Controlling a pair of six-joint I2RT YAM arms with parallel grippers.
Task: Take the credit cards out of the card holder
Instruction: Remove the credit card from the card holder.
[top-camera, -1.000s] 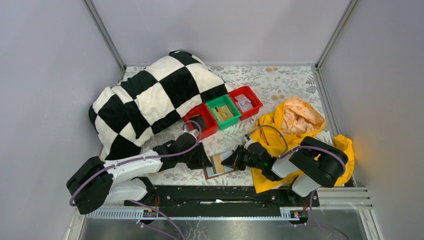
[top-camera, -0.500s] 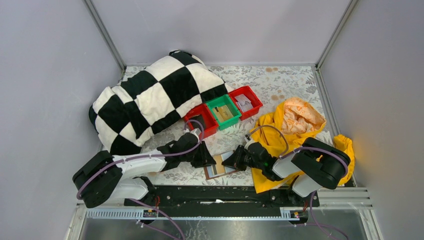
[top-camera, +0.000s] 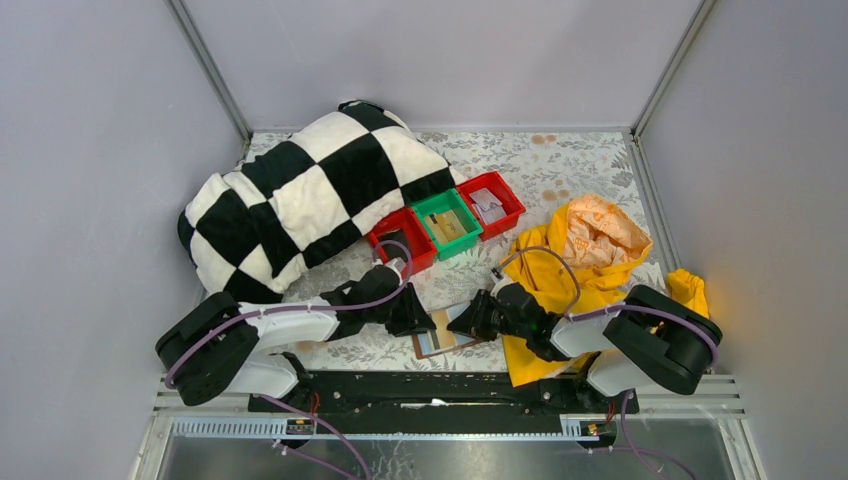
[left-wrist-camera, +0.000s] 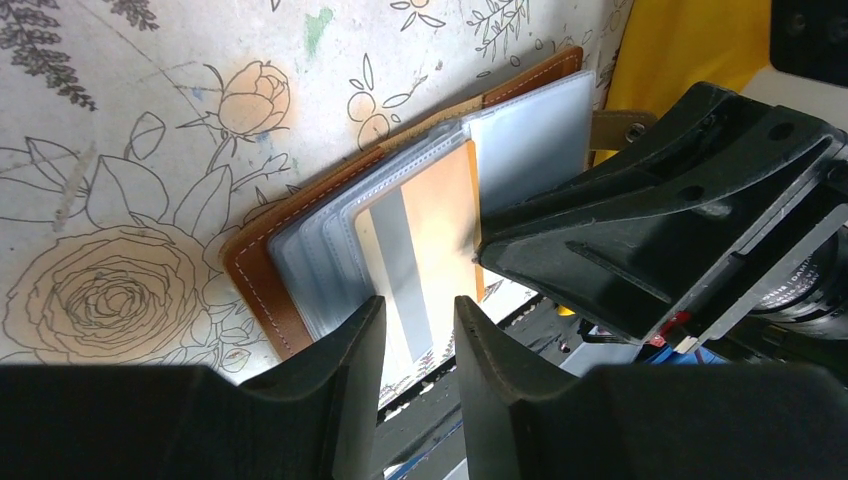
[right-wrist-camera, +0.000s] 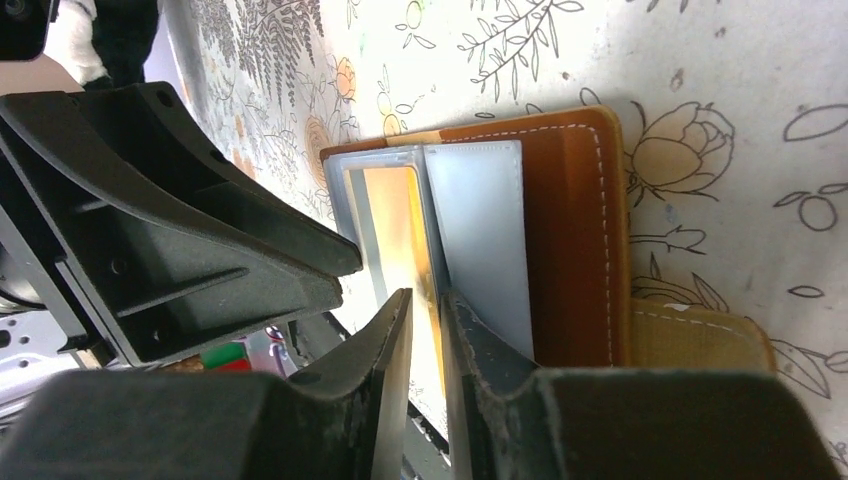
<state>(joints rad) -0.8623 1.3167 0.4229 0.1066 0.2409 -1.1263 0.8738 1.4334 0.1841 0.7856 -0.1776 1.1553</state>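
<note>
From above, the brown card holder (top-camera: 440, 338) lies open at the bottom middle, between the left gripper (top-camera: 425, 322) and the right gripper (top-camera: 463, 322). In the left wrist view, the left gripper is a little open and grips nothing. A tan card (left-wrist-camera: 420, 240) pokes out of a grey pocket. In the right wrist view, the right gripper is almost closed on a thin gold edge, but I cannot tell if it pinches.

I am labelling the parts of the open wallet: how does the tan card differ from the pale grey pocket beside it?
The tan card is gold-tan; the pale grey pocket is plain grey, slightly shiny. The card bears a grey stripe along its length; the pocket bears none. Both are flat rectangles lying on the open brown card holder.
</note>
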